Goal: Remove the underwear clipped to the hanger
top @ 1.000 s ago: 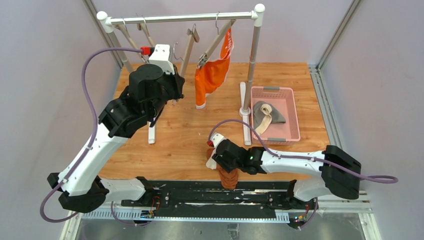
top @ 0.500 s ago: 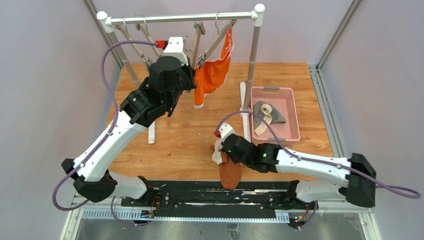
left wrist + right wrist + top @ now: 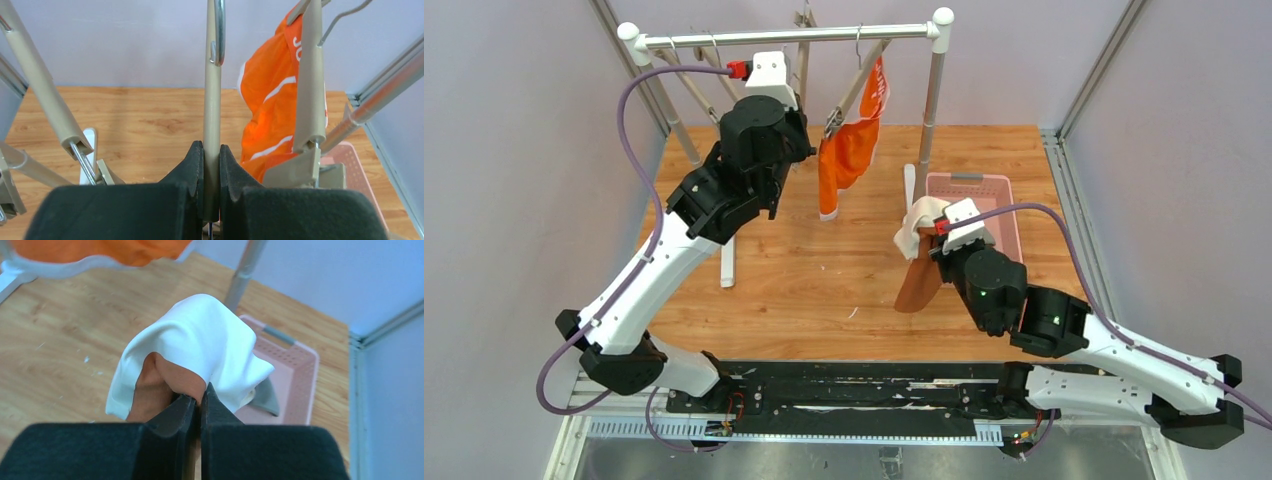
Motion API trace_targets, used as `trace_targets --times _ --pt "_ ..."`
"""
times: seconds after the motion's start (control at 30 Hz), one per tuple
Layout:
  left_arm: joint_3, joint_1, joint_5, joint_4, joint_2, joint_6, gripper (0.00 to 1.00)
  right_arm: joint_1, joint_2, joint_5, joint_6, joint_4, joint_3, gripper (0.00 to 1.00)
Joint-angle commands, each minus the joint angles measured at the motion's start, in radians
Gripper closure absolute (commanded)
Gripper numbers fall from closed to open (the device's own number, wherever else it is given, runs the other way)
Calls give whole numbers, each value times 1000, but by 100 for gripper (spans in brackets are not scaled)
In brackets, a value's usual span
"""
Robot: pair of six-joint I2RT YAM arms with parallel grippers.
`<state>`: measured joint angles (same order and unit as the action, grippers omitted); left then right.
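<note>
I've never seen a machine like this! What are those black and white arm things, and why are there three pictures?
They are two robot arms mounted on a metal frame at the front of a wooden table, each ending in a two-finger gripper. The wide picture looks down from above. The other two come from small cameras on the wrists. The left gripper pinches a beige hanger up at the rack. The right gripper holds brown briefs with a white part, near a pink basket. Orange briefs hang clipped to another hanger.
</note>
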<state>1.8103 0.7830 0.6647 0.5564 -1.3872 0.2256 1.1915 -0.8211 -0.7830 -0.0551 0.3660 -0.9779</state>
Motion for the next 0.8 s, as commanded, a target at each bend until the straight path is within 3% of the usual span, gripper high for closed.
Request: trace_targets --times 0.0,0.13,0.4,0.77 --pt "26 4 73 -54 -20 -26 100 -18 20 -229 243 -193 -37 99" --pt "20 0 77 -94 -37 -32 100 -140 11 -234 335 -295 -43 99" --pt "92 -16 93 -72 -85 -52 100 -580 -3 44 216 -262 -36 99" --pt "86 -128 30 -50 -112 -7 100 -803 -144 270 134 -293 9 99"
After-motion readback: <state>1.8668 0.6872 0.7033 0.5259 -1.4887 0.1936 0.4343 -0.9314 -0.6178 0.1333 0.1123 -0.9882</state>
